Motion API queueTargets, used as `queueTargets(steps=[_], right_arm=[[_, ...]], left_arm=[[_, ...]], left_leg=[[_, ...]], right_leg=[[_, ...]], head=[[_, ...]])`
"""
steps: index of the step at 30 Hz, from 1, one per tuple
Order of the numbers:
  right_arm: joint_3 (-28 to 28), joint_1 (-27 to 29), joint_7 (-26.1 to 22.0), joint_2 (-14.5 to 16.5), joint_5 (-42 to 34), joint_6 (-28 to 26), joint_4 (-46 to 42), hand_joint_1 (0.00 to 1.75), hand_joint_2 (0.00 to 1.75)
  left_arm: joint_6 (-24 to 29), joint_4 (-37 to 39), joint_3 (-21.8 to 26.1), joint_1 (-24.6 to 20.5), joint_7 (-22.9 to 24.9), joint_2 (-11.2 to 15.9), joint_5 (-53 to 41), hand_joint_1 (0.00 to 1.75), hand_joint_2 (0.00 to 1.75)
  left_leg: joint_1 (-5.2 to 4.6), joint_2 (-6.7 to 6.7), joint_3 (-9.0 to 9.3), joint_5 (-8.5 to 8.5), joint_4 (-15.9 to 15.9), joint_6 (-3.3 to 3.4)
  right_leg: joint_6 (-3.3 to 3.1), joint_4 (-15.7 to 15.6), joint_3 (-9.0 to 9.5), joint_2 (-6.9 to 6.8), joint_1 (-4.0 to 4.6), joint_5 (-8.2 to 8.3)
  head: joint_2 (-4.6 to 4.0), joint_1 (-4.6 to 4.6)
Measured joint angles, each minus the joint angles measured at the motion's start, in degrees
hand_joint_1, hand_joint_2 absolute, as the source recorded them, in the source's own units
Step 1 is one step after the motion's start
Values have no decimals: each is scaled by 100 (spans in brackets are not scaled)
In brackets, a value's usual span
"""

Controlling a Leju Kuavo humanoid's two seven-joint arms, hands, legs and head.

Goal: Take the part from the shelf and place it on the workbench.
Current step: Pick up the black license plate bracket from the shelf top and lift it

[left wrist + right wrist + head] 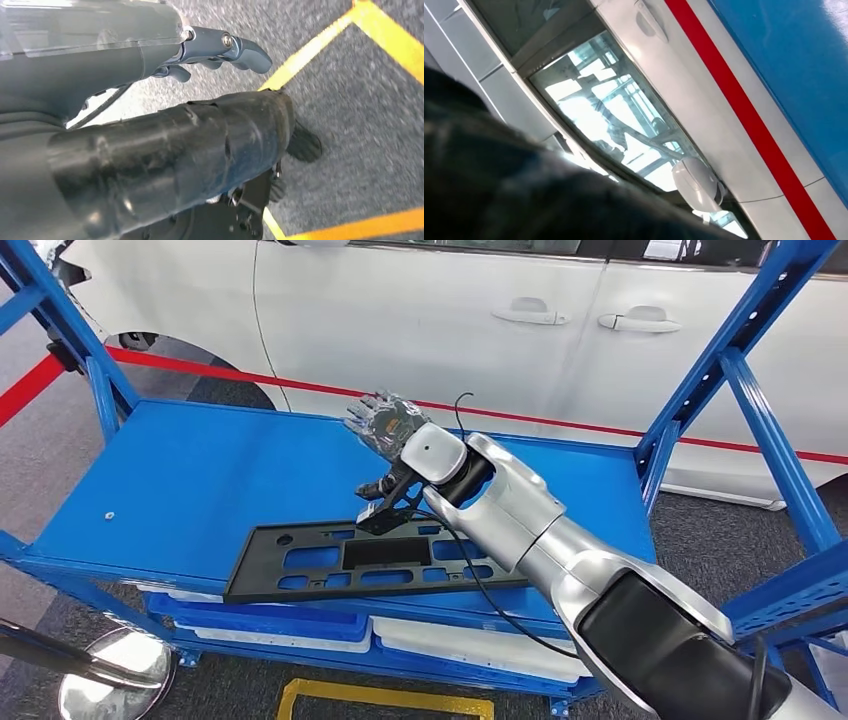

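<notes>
The part [370, 560] is a flat black plastic panel with several rectangular cutouts. It lies on the blue shelf [190, 490] along the front edge. My right arm reaches over the panel's right half. My right hand [385, 423] is raised above the shelf just behind the panel, fingers spread, holding nothing. A dark bracket at the wrist [385, 505] hangs close over the panel's back edge. My left hand [215, 50] hangs at my side above the floor, its fingers loosely apart and holding nothing.
Blue upright posts [740, 350] and diagonal braces frame the shelf on both sides. A white car [500, 310] stands behind it, beyond a red barrier tape [250, 380]. Lower shelves hold white trays [470, 645]. Yellow floor lines [310, 50] mark the grey carpet.
</notes>
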Motion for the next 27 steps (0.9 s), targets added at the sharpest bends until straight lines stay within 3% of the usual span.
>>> queueTargets(steps=[1,2,3,5,6,8,10,11,13,15,16,17,18,20,22,24,27], right_arm=[[0,8,0,-2,4,0,8,0,0],[0,14,0,-4,7,0,14,0,0],[0,17,0,-5,10,-1,17,0,0],[0,6,0,-7,15,-3,17,0,0],[0,-2,2,-7,17,-4,16,0,0],[0,-21,10,-12,24,-3,14,0,0],[0,-34,18,-19,33,2,14,0,0],[0,-39,19,-20,37,3,13,0,0],[0,-45,9,-17,39,6,14,0,0],[0,-32,-5,-16,43,14,20,0,0],[0,-19,-10,-16,44,17,26,0,0],[0,-8,-13,-16,45,20,31,0,0],[0,-2,-15,-16,46,20,34,0,0],[0,-3,-14,-14,52,19,36,0,0],[0,-3,-11,-9,55,18,39,0,0],[0,1,-9,-5,55,18,41,0,0],[0,-1,-9,-5,55,18,43,0,0]], left_arm=[[-2,0,0,1,-8,0,0,0,0],[-5,0,0,1,-16,0,1,0,0],[-8,0,0,1,-22,0,3,0,0],[-27,1,0,0,-41,-9,5,0,0],[-42,1,0,0,-59,-17,7,0,0],[-93,2,0,-1,-135,-32,20,0,0],[-138,1,0,1,-215,-26,32,0,0],[-149,1,0,2,-235,-25,31,0,0],[-140,0,0,3,-235,-26,17,0,0],[-108,0,0,4,-231,-28,8,0,0],[-94,0,0,6,-230,-24,6,0,0],[-83,0,0,8,-227,-20,5,0,0],[-77,0,0,10,-221,-17,4,0,0],[-69,1,0,10,-202,-15,3,0,0],[-65,1,0,10,-180,-13,3,0,0],[-64,0,0,6,-167,-11,3,0,0],[-65,0,0,5,-160,-13,3,0,0]], left_leg=[[-17,0,-78,50,10,7],[-39,-2,-149,96,21,11],[-62,-6,-211,139,30,13],[-108,-14,-298,216,41,5],[-114,-15,-322,251,35,-11],[-99,-14,-347,327,5,-72],[-87,-18,-360,384,-33,-142],[-88,-20,-391,332,7,-171],[-63,-20,-558,-15,413,-234],[-14,-17,-802,-435,1131,-314],[13,-16,-868,-523,1386,-352],[38,-14,-839,-497,1444,-388],[65,-9,-697,-371,1273,-422],[104,7,-233,-104,549,-478],[87,6,26,-32,102,-440],[70,-7,27,-45,42,-362],[64,-11,3,-39,17,-333]], right_leg=[[-8,236,-17,0,7,-67],[-33,261,73,1,19,-6],[-74,75,269,3,36,128],[-205,-703,841,4,88,331],[-254,-1067,1072,2,113,345],[-325,-1467,1271,0,156,304],[-357,-1578,1260,-9,145,406],[-383,-1635,1258,-20,122,467],[-417,-1722,1233,-43,78,583],[-421,-1721,1158,-48,69,643],[-407,-1704,1119,-51,61,660],[-393,-1677,1083,-54,49,669],[-373,-1640,1050,-55,32,668],[-310,-1551,991,-60,7,634],[-234,-1474,937,-62,11,614],[-209,-1438,901,-56,34,618],[-256,-1453,886,-54,35,653]], head=[[0,1],[0,0],[1,0],[0,-2],[0,-3],[1,-4],[1,0],[0,-2],[-1,-4],[0,-4],[0,-3],[1,-4],[1,-4],[0,-5],[-1,-5],[-1,-3],[0,-1]])
